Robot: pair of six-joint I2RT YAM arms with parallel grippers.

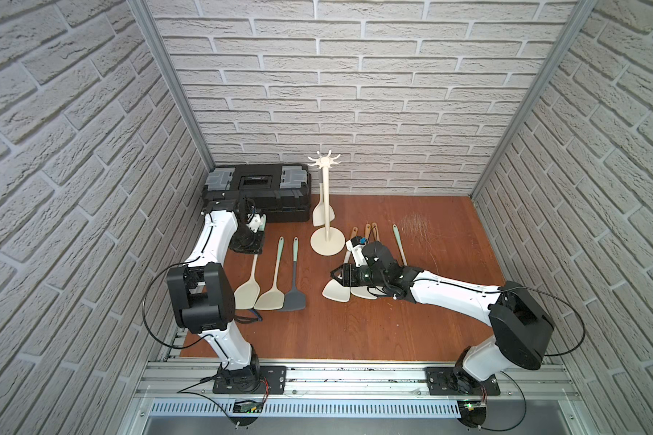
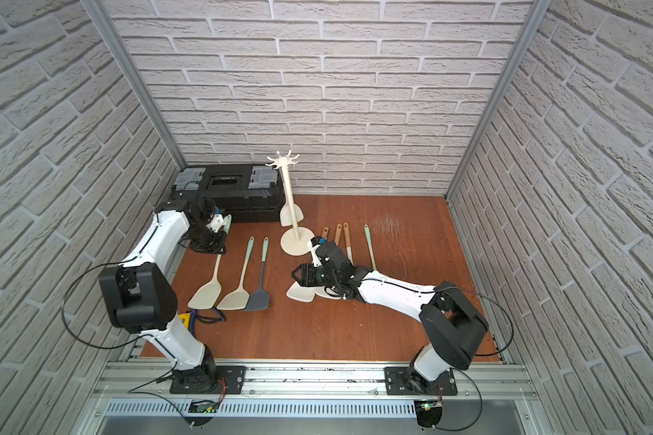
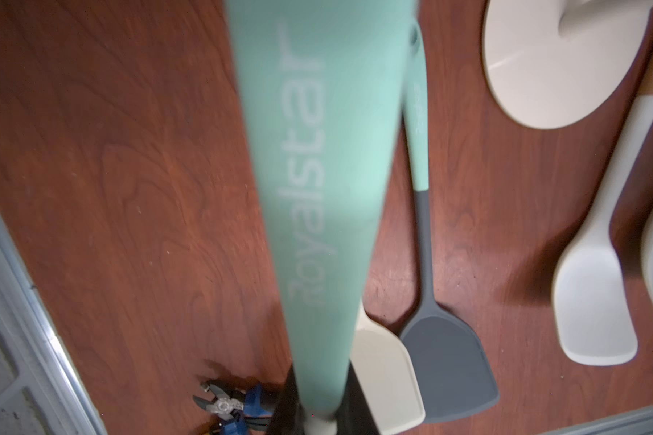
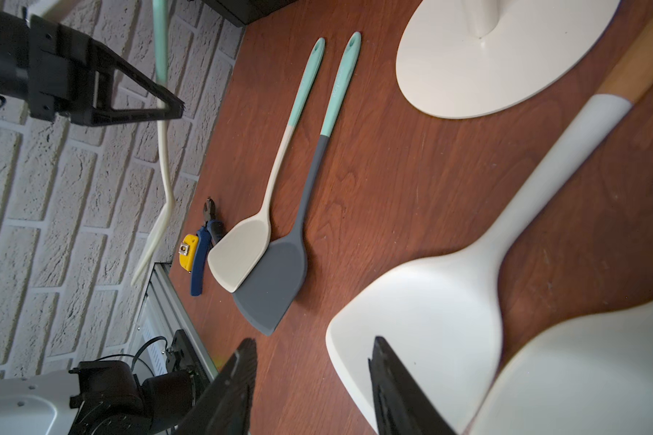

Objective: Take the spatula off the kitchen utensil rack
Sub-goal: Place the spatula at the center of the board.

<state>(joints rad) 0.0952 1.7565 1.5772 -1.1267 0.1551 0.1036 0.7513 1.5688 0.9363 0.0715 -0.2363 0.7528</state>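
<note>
Mint-green silicone, blurred close up, forms the handle of the spatula [image 3: 317, 188] that the left gripper [image 4: 165, 110] pinches at the left edge of the desk [image 1: 355, 331], apart from the cream kitchen utensil rack [image 1: 327, 196] near the back edge. The right gripper [image 4: 313, 344] holds its jaws spread over a cream blade [image 4: 411, 324]. Of the other spatulas [image 1: 270, 299], two lie left of the rack, four right, half hidden; one hangs from its hooks.

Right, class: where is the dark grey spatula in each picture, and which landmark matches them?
Top view: grey spatula left of centre, beside a cream spatula.
Top view: same place.
Left wrist: beside the blurred mint handle, here.
Right wrist: blade partly under the cream spatula's.
Shared landmark: the rack's round base.
</note>
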